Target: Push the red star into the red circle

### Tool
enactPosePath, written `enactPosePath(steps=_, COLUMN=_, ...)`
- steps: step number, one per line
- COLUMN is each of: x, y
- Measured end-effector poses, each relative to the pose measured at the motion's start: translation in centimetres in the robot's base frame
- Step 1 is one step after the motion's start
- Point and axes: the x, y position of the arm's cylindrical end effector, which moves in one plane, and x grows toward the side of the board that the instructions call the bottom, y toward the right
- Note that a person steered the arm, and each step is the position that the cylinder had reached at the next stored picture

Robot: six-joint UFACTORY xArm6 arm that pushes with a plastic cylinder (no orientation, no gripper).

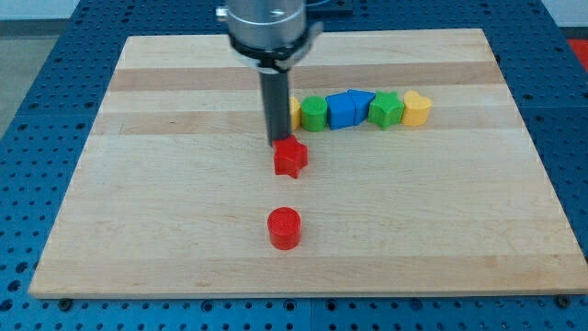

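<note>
The red star [290, 158] lies near the middle of the wooden board [138, 211], out of the block row. The red circle [284, 228] stands below it, toward the view's bottom, with a gap of bare wood between them. My tip [278, 141] touches the star's upper left edge, on the side away from the circle. The rod rises straight up from there and hides part of the yellow block behind it.
A row of blocks lies above the star: a yellow block [293, 112] mostly behind the rod, a green one [314, 114], two blue ones [347, 108], a green star [385, 109] and a yellow heart [417, 108]. Blue perforated table surrounds the board.
</note>
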Motion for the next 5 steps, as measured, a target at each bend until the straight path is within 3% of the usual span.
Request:
enactPosePath(steps=2, x=5.0, y=2.2)
enactPosePath(steps=4, x=6.4, y=2.4)
enactPosePath(steps=5, x=6.9, y=-1.4)
